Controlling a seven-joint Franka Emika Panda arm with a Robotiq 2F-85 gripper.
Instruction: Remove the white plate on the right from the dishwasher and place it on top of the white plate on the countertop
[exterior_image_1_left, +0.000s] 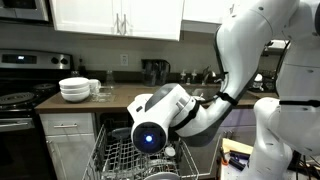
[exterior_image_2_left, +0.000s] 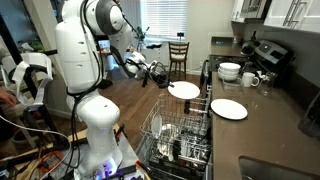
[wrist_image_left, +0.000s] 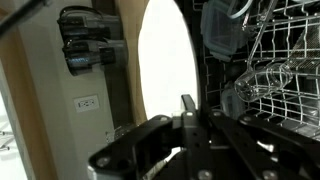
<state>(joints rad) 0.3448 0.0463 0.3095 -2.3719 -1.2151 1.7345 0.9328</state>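
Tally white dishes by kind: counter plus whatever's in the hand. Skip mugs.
White plates: 2 (held plate gripped in the hand; counter plate lying on the countertop)
Bowl stacks: 1 (bowl stack on the countertop)
Total: 3

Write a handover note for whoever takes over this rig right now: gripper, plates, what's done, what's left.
Gripper: shut on the edge of the held plate.
Held plate: out of the rack, in the air above the open dishwasher, not over the countertop.
Countertop plate: lies flat near the counter's edge, beside the dishwasher, with nothing on it.
Done: plate pulled from the rack.
Left: carry it over the countertop plate, lower it flat on top, open the gripper and back off.
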